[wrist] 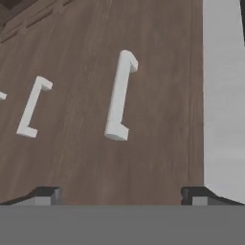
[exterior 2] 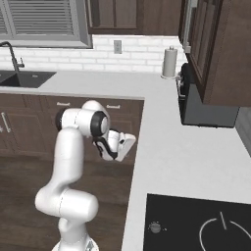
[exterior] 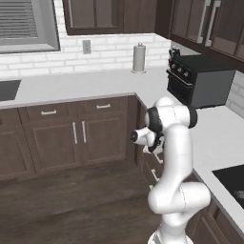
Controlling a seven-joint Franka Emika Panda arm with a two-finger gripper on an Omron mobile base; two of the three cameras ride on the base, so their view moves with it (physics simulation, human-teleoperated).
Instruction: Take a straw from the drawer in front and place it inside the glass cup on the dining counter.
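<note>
In the hand view, the dark brown drawer front point(wrist: 158, 105) lies close ahead, and its silver bar handle point(wrist: 119, 95) stands a little beyond my open gripper point(wrist: 119, 196). The fingertips point(wrist: 48, 194) are spread wide with nothing between them. From the base cameras, my gripper point(exterior: 158, 144) point(exterior 2: 126, 145) hangs just below the white counter edge, facing the cabinet fronts under the right-hand counter. The straw, the glass cup and the dining counter are out of view.
A second silver handle point(wrist: 33, 107) sits further along the same cabinet face. The white counter top point(exterior 2: 176, 147) carries a black oven point(exterior: 200, 78), a paper towel roll point(exterior: 138, 58) and a black cooktop point(exterior 2: 196, 223). A sink point(exterior 2: 22, 78) lies far left. Wood floor point(exterior: 71, 200) is open left of the arm.
</note>
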